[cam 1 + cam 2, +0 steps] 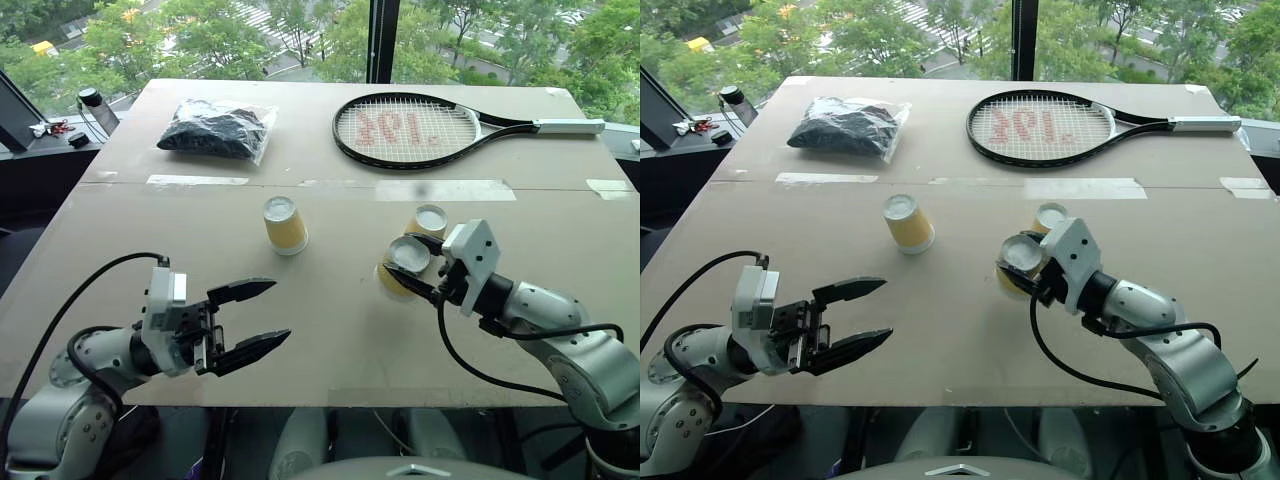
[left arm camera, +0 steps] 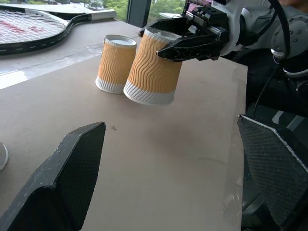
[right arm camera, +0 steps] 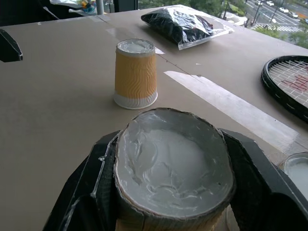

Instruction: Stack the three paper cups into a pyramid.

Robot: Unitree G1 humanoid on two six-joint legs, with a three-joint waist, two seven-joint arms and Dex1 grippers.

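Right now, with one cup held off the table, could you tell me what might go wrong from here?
1. The right claw squeezes the held cup at its upturned base, which looks pressed out of round; it may crush or slip.
2. The held cup hangs tilted right beside the standing cup; a sideways move could knock that one over.
3. The third cup stands well apart, so the base pair may end up too widely spaced.

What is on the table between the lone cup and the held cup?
Only bare table lies between the lone cup and the held cup, as the right wrist view shows.
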